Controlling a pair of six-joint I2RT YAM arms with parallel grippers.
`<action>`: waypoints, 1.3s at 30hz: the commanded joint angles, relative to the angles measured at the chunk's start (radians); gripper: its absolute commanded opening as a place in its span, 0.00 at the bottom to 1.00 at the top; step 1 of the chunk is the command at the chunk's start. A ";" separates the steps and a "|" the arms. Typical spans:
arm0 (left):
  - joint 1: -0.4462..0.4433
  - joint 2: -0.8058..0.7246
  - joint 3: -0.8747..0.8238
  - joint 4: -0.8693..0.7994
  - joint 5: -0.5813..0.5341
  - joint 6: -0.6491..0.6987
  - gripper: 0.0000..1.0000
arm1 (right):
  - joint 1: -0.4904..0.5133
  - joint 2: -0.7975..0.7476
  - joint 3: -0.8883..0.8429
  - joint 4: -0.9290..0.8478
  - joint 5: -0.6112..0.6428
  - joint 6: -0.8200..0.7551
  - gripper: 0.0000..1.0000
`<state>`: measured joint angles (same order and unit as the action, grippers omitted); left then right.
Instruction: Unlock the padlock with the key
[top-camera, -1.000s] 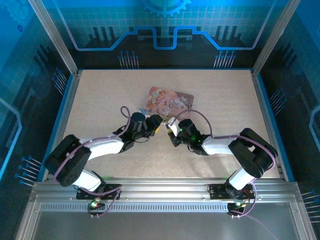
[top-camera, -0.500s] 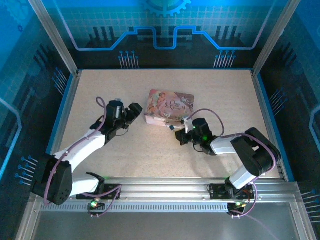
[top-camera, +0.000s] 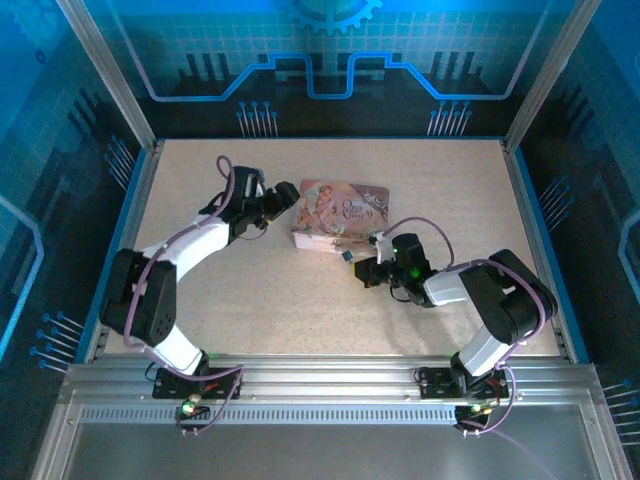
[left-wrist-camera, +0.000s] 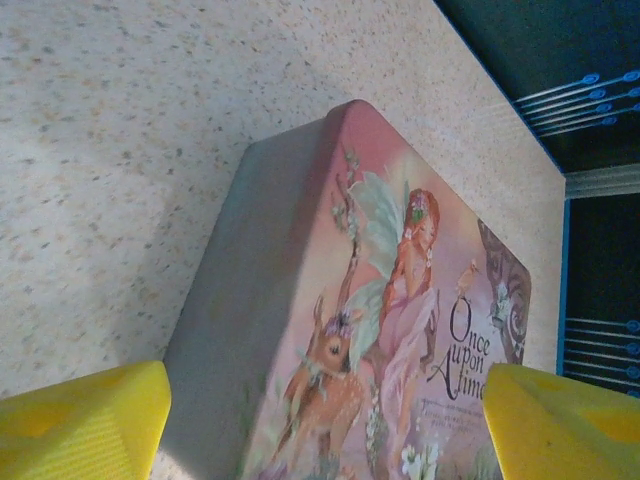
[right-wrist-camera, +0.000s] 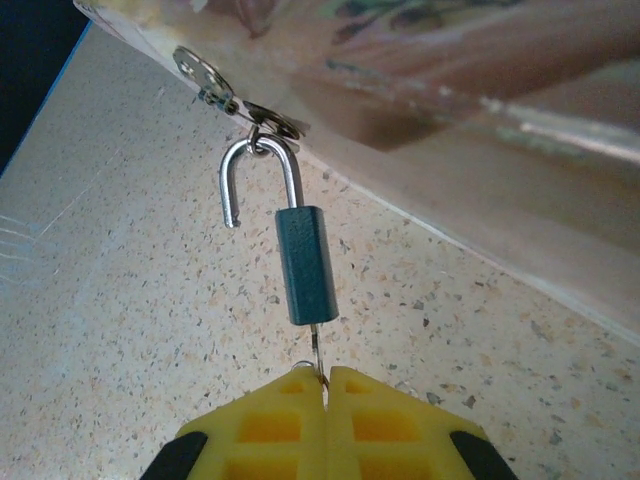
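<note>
The padlock (right-wrist-camera: 305, 265) has a blue-green body and hangs by its metal shackle (right-wrist-camera: 250, 165) from the hasp ring of the pink tin (right-wrist-camera: 470, 60). The shackle's short leg stands free of the body. The key (right-wrist-camera: 316, 350) sticks out of the padlock's bottom, and my right gripper (right-wrist-camera: 326, 378) is shut on it. From above, that right gripper (top-camera: 362, 268) sits at the tin's near edge, beside the padlock (top-camera: 346, 256). My left gripper (top-camera: 288, 195) is open at the left end of the tin (top-camera: 340, 215). Its yellow fingers (left-wrist-camera: 85, 425) straddle the tin's illustrated lid (left-wrist-camera: 400, 300) with nothing held.
The speckled beige table (top-camera: 230, 290) is bordered by blue rails at the left (top-camera: 125, 215) and right (top-camera: 535, 235). The tin lies near the table's middle, between the two arms.
My left arm swung away from the padlock area to the tin's left end, and its gripper opened. The right gripper stayed shut on the key and shifted slightly right.
</note>
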<state>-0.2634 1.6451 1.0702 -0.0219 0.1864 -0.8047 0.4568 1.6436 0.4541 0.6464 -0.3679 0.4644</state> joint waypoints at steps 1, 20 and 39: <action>0.005 0.072 0.067 -0.027 0.074 0.052 0.82 | -0.018 0.030 0.001 -0.023 -0.013 0.012 0.00; -0.008 0.237 0.062 0.016 0.128 0.055 0.68 | -0.052 -0.036 -0.012 -0.115 -0.009 -0.025 0.20; -0.054 0.132 -0.127 0.056 0.067 0.056 0.65 | -0.203 -0.120 0.092 -0.156 -0.173 -0.044 0.45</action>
<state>-0.2974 1.7844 0.9916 0.1169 0.2802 -0.7601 0.2798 1.4754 0.5034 0.4706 -0.4889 0.4221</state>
